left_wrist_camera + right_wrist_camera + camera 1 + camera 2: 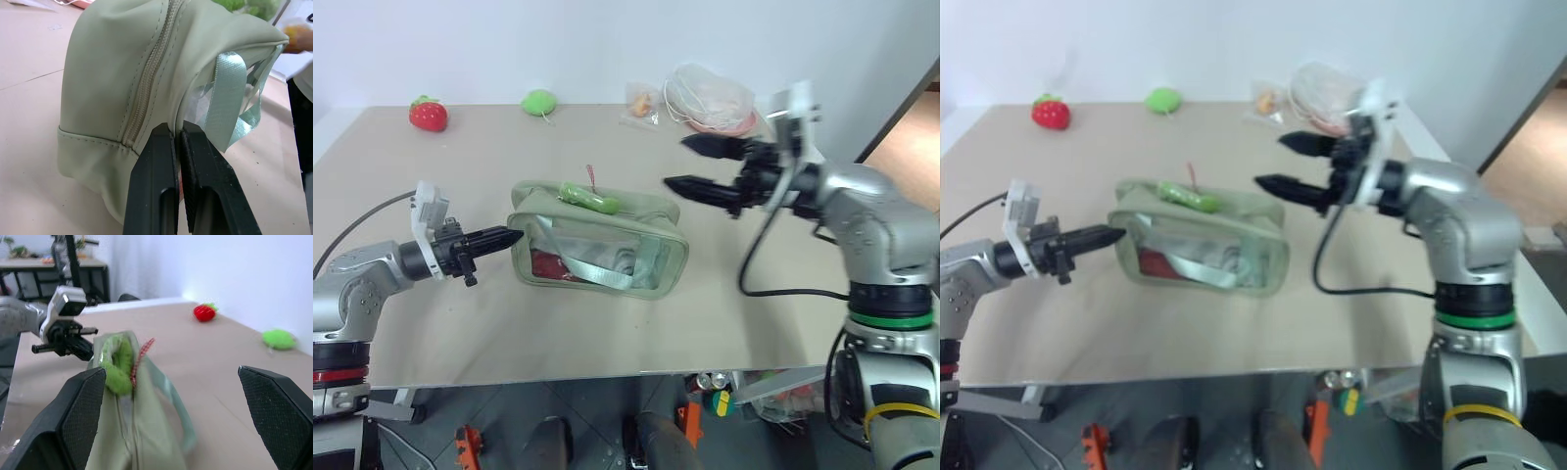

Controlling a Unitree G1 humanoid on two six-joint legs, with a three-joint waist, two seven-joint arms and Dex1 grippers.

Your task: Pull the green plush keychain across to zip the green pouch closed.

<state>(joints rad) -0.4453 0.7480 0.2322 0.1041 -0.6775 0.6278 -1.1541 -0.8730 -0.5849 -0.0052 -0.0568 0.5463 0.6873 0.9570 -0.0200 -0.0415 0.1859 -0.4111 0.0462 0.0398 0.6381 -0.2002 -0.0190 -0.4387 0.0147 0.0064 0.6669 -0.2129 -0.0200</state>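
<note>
The green pouch (597, 245) lies mid-table with its clear window facing me. On its top rests the green plush keychain (589, 199), tied by a reddish cord and touched by nothing. My left gripper (506, 238) is shut on the pouch's left end; the left wrist view shows its fingers (156, 161) pinching the seam beside the zipper. Raised off the table, my right gripper (683, 163) hangs open to the right of the pouch, holding nothing. Its wrist view looks along the pouch at the keychain (117, 364).
A red strawberry plush (429, 114) and a round green plush (539, 101) sit at the table's far edge. A clear bag with a cord (710, 98) and a small packet (641, 103) lie at the back right. The table's near edge runs below the pouch.
</note>
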